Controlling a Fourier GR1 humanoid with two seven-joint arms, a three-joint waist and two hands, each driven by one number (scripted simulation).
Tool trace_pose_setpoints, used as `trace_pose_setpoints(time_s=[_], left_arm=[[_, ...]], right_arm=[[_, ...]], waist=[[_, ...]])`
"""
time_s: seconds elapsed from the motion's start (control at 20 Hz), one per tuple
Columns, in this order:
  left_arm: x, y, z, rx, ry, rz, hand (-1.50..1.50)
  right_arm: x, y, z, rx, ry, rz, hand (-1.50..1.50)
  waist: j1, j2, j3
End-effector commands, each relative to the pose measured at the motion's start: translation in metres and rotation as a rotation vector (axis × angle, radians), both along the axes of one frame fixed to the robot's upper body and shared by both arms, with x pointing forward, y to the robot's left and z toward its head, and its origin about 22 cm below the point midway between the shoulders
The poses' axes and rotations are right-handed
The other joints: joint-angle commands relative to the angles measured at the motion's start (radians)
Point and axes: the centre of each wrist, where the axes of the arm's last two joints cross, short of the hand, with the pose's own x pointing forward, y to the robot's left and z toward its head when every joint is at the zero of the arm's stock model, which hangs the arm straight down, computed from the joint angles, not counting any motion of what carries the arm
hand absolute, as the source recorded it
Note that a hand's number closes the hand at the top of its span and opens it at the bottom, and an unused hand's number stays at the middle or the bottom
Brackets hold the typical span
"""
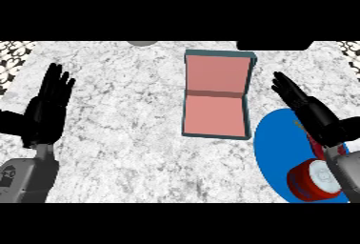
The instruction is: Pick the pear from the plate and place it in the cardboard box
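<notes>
The pale mottled surface (134, 143) carries a box (215, 109) at centre and a blue plate (274, 138) at right. The red pear (306, 178) lies on the plate's far part. The right hand (313, 114) hangs above the plate with straight fingers, holding nothing. The left hand (48, 107) rests open at the left. The pear is probably light, smooth and prone to rolling, so it is best grasped round its middle.

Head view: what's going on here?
Nothing is held yet. The right robot hand hovers open over the blue plate's far edge. A red and white item sits on the plate, partly behind the forearm. The box lies open, nothing inside. The left robot hand rests open at left.
</notes>
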Motion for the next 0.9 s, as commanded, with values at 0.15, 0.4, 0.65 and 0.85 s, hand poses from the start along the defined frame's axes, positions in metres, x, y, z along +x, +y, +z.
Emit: trace_pose_setpoints(time_s=[0.15,0.4,0.65,0.85], left_arm=[[-0.014,0.014,-0.017,0.276,0.089,-0.017,0.00],[-0.033,0.004,-0.041,0.406,0.182,-0.074,0.00],[-0.048,0.002,-0.045,0.419,0.191,-0.066,0.00],[-0.051,-0.010,-0.047,0.425,0.195,-0.072,0.00]], right_arm=[[0.023,-0.015,0.008,0.585,-0.056,0.057,-1.50],[0.013,-0.097,-0.018,0.484,0.133,-0.263,1.50],[0.006,-0.124,-0.049,0.770,0.134,-0.252,-1.50],[0.006,-0.158,-0.033,0.543,0.104,-0.114,-1.50]], waist=[[0.003,-0.002,-0.010],[0.019,0.004,-0.014],[0.023,-0.006,-0.015],[0.032,-0.003,-0.014]])
